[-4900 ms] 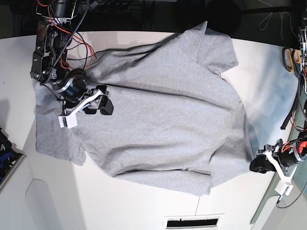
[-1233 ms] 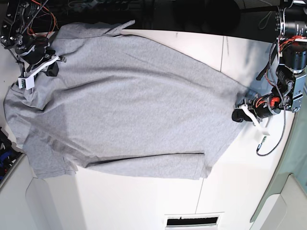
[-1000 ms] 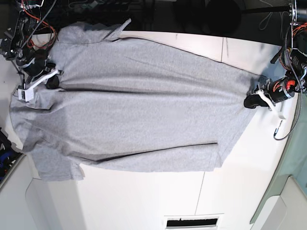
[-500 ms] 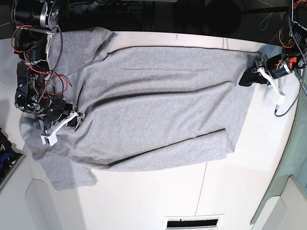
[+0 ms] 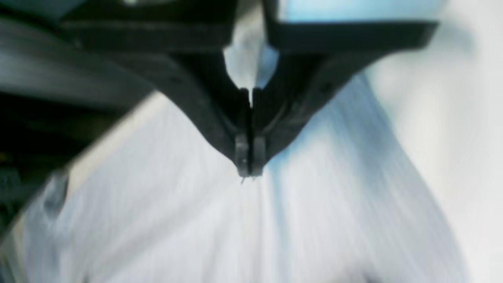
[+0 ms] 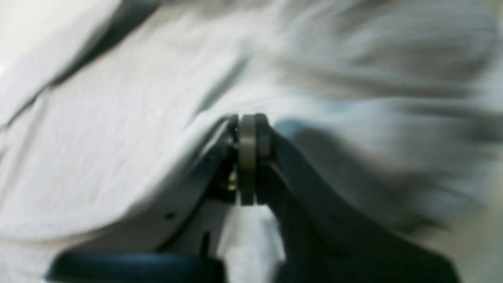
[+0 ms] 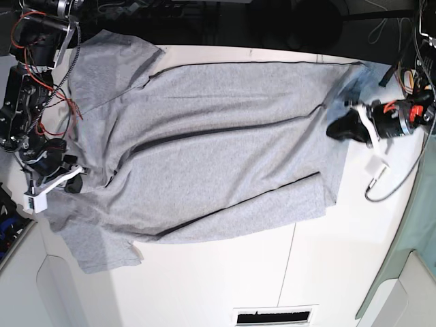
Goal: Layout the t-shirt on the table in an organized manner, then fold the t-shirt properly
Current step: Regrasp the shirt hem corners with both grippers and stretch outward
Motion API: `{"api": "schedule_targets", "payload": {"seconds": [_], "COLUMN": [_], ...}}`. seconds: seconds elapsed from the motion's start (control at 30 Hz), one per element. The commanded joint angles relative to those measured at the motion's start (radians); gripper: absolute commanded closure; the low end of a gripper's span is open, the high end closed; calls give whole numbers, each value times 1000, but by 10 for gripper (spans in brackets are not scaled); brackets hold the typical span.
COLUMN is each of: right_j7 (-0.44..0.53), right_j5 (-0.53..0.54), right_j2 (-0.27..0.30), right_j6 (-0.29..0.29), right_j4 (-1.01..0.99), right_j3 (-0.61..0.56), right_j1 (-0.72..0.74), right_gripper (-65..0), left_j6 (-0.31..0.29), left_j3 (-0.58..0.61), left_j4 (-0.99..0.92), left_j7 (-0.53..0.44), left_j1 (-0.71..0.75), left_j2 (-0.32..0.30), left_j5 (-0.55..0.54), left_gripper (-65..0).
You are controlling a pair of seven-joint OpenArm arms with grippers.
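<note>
Nearest the base camera, below the t-shirt (image 7: 204, 143), a bare strip of the table (image 7: 225, 272) is seen, with a thin seam line running down it. On that table the t-shirt is spread lengthwise, though 2 long dark creases are carried across its middle and 1 sleeve is bunched toward the far left corner. At the shirt's left end, the right gripper (image 7: 71, 182) is clamped on the cloth; in its wrist view the jaws are pressed together with fabric pinched and tented over them. At the shirt's right end, the left gripper (image 7: 340, 128) is likewise clenched but empty, with the cloth loose beneath its tips in its own wrist view. The spreading step is judged to be in hand. It is best done if the right gripper's pinch is kept firm, the ends are drawn evenly apart, and the cloth is lowered flat so the 2 creases are pulled out before any release.
</note>
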Motion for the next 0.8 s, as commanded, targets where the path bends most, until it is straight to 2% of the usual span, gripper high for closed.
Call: {"api": "schedule_targets", "payload": {"seconds": [0.0, 0.17, 0.33, 0.43, 0.53, 0.77], "right_j7": [17, 34, 109, 121, 147, 236], "right_j5": [12, -4, -45, -40, -36, -43], "right_j2": [20, 59, 135, 178, 184, 175], "right_j6": [0, 0, -3, -2, 13, 11], "right_j4": [24, -28, -164, -272, -362, -546], "right_j3": [33, 165, 178, 178, 171, 92], "right_j1": [20, 9, 12, 12, 12, 96], "right_gripper": [0, 0, 0, 0, 0, 0], "left_j6": [-10, -10, -10, -10, -10, -10], "left_j3": [-6, -6, -6, -6, -6, -6], "left_j4": [11, -21, -93, -114, -128, -128], "left_j7": [-29, -138, -139, -131, -103, -53], "left_j1": [-27, -93, -137, -133, -130, -131], "left_j2": [-14, -8, 31, 60, 83, 88], "left_j5": [11, 135, 153, 153, 152, 107], "left_gripper": [0, 0, 0, 0, 0, 0]}}
